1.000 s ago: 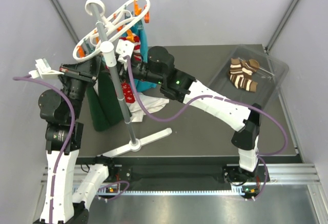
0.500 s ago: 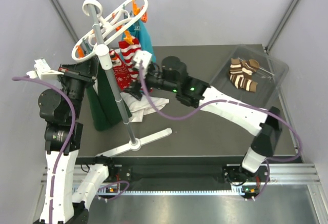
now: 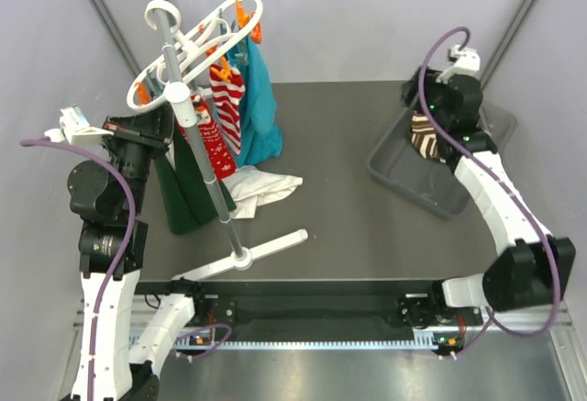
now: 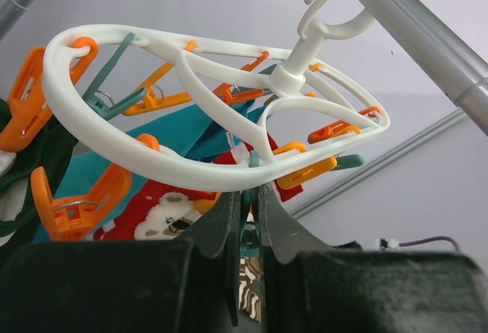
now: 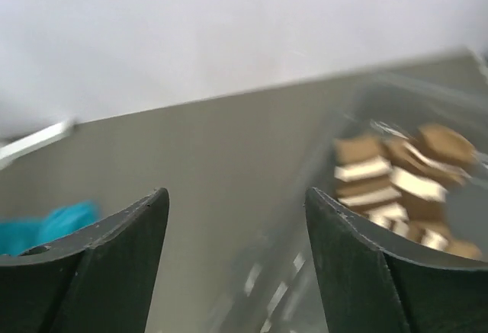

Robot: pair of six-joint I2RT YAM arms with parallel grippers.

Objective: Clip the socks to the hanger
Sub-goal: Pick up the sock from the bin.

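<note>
The white hanger [image 3: 197,41] with orange clips tops the grey pole [image 3: 209,167]. Red-and-white socks [image 3: 223,98] hang clipped from it; one shows in the left wrist view [image 4: 164,211], below the hanger's ring [image 4: 152,158]. My left gripper [image 3: 163,124] is under the hanger's left side; its jaws [image 4: 245,200] are shut on a teal clip of the hanger. My right gripper [image 3: 438,100] is open and empty above the clear bin [image 3: 404,181]. Brown-and-cream socks [image 3: 422,137] lie in the bin and show blurred in the right wrist view [image 5: 396,180], right of my open gripper [image 5: 236,211].
A teal garment [image 3: 259,98] and a dark green garment [image 3: 183,185] hang from the hanger. A white cloth [image 3: 264,185] lies on the dark table by the pole. The pole's white foot [image 3: 261,250] reaches toward the front edge. Grey walls enclose the table.
My right arm has let go near the hanger and swung right to above the bin. The red-and-white sock it brought now hangs from the hanger. The left arm has stayed in place.
</note>
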